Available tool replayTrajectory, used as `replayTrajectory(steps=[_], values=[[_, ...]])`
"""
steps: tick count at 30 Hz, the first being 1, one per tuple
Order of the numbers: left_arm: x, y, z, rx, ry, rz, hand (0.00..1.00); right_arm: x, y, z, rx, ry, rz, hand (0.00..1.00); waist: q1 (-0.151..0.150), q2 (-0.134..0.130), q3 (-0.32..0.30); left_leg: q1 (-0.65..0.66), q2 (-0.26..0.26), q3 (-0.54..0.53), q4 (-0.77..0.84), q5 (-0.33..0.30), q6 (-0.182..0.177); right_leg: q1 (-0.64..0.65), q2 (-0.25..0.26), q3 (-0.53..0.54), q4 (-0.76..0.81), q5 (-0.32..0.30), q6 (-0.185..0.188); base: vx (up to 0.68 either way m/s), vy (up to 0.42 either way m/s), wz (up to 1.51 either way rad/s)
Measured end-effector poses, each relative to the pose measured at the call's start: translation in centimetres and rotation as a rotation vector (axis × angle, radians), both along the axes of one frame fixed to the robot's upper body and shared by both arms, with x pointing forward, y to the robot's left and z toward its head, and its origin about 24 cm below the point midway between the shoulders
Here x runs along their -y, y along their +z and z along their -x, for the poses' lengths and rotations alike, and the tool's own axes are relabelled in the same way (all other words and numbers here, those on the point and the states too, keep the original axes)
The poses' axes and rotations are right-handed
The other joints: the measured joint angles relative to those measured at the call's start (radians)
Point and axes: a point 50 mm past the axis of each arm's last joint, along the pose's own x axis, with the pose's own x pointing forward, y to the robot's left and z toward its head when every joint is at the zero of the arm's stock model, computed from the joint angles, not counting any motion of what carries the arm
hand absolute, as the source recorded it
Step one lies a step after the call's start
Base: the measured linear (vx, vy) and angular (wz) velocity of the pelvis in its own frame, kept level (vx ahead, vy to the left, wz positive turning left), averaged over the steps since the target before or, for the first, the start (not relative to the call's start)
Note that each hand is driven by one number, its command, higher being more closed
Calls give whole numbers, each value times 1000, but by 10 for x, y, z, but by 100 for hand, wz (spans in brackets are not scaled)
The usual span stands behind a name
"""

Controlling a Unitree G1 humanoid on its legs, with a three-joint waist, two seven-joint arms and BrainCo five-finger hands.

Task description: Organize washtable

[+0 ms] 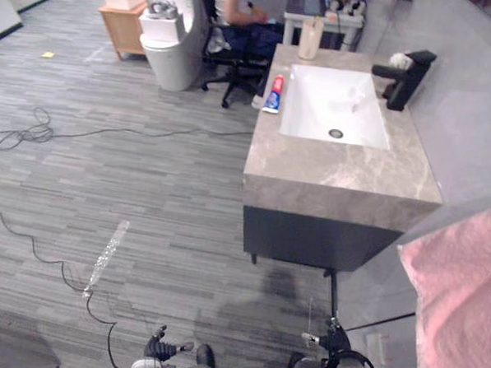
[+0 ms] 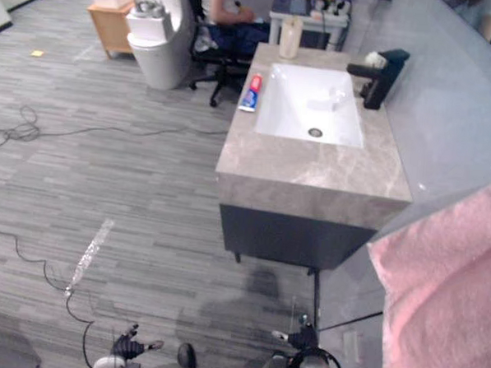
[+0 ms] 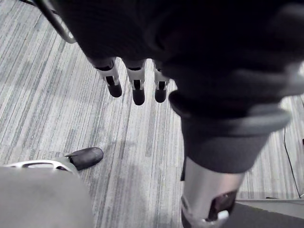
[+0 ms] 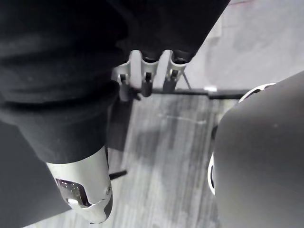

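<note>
- Washtable [image 1: 337, 172]: grey marbled counter on a dark cabinet, ahead of me and a little to my right, with open floor [image 1: 146, 187] between us; I stand well apart from it.
- Sink [image 1: 332, 102]: white, sunk into the far half of the counter; nothing in the bowl that I can make out.
- Tap [image 1: 403, 77]: black, on the sink's right rim; a small white object [image 1: 398, 59] sits just beside its far end, too small for me to identify.
- Toothpaste tube [image 1: 274, 93]: red, white and blue, lying flat on the counter's left strip, just beside the sink.
- Tall pale container [image 1: 310, 37]: upright at the far edge of the counter, behind the sink.
- Pink towel [image 1: 462, 286]: hanging close to my right side, apart from the counter.
- Left hand [image 3: 137, 88]: hangs low over the floor; fingers straight and slack; holding nothing.
- Right hand [image 4: 146, 80]: also low at my side; fingers straight; nothing in it.
- Background: a person [image 1: 238, 10] seated on a chair beyond the counter; a white toilet [image 1: 172, 44] to their left.
- Progress, my judgement: nothing tidied yet; tube and container look untouched; all of it remains, namely walking up, picking up the loose items and setting them in order.
</note>
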Motion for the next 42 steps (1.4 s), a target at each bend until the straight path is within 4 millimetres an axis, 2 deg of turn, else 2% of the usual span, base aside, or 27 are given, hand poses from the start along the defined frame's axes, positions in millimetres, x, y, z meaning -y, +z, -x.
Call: replayTrajectory(steps=[3,8,9,13,14,20,23,26,28,29,30,31,32,33,34,36,38,42], values=[[1,0,0,0,0,3,0,0,0,0,-4,7,-8,0,1,-1,-9,-1,-7,-13,0,5,4,8,4,0,-2,-5,1,51,-14,16],[-5,1,0,-2,-6,-12,0,-8,-4,1,-37,14,-29,0,0,-35,-20,4,-27,-26,0,7,7,30,-9,0,-11,17,-10,97,21,13],[3,1,-4,13,-6,7,0,-16,-3,-7,-30,73,-23,0,-3,-38,-38,29,-1,-11,-1,-4,-12,53,28,113,-11,28,-12,10,0,5],[3,1,-3,13,-6,7,0,-16,-5,-2,-43,70,-23,0,-5,-36,-36,28,21,-15,-1,-23,-14,49,41,113,6,30,-15,-66,-13,-3],[3,1,-3,12,-6,7,0,-16,-6,4,-57,71,-25,0,-3,-34,-34,26,23,-18,-1,-23,-14,49,43,112,1,30,-16,-96,-26,-7],[6,1,-6,22,-6,19,0,-13,-8,10,-66,41,-27,0,-3,-40,-32,-25,18,-73,-1,-18,-21,57,57,83,-54,28,-20,-70,-24,20],[12,1,-9,31,3,37,0,-7,-8,14,-60,-23,-38,0,-1,-36,-19,-38,19,-129,0,-7,-33,77,62,44,-38,-4,-30,-49,-43,61],[14,1,-11,41,12,50,0,0,-7,18,-44,-76,-36,0,-1,-36,-11,-53,16,-168,0,17,-29,76,55,11,49,-102,-27,-47,-75,93],[14,1,-12,45,22,54,0,4,-7,20,-50,-103,-32,0,-1,-47,-5,-75,11,-134,0,-4,3,69,43,5,72,-146,-10,-5,-53,109],[11,3,-13,56,32,51,0,5,-7,21,-55,-111,-32,0,-2,-52,-2,-85,10,-47,8,-16,32,69,35,18,70,-155,-17,67,-3,91],[12,2,-13,58,42,57,0,11,-7,22,-56,-116,-16,0,-1,-50,-2,-86,19,63,8,-14,34,72,21,12,72,-160,-15,102,24,73],[14,2,-12,57,50,63,0,14,-6,22,-56,-115,-8,0,-1,-41,1,-85,24,117,10,-6,47,72,16,12,73,-162,-11,160,77,43],[15,2,-12,58,64,74,0,18,-6,22,-60,-115,5,0,-6,-28,10,-91,36,207,54,22,87,78,6,5,76,-162,-3,173,68,21],[16,1,-12,58,69,76,0,21,-6,22,-62,-115,12,0,-6,-23,13,-96,44,244,79,56,104,87,-2,1,78,-153,0,254,96,27],[16,1,-11,53,68,76,0,21,-7,26,-84,-114,16,0,-15,-28,16,-93,28,266,96,70,79,107,-23,1,72,-145,4,273,117,31],[14,1,-10,51,67,70,0,19,-8,28,-89,-109,16,0,-30,-35,15,-76,-5,270,57,70,79,140,-34,3,15,-119,13,241,140,26],[7,3,-13,56,57,52,0,11,-8,23,-85,-94,3,0,-31,-66,24,-61,-38,276,11,75,74,153,-47,3,-28,-95,28,223,113,2],[6,3,-14,51,24,40,0,7,-9,23,-92,-95,-8,0,-30,-68,25,-44,-40,287,12,73,74,164,-46,8,-46,-9,34,156,70,-3]])
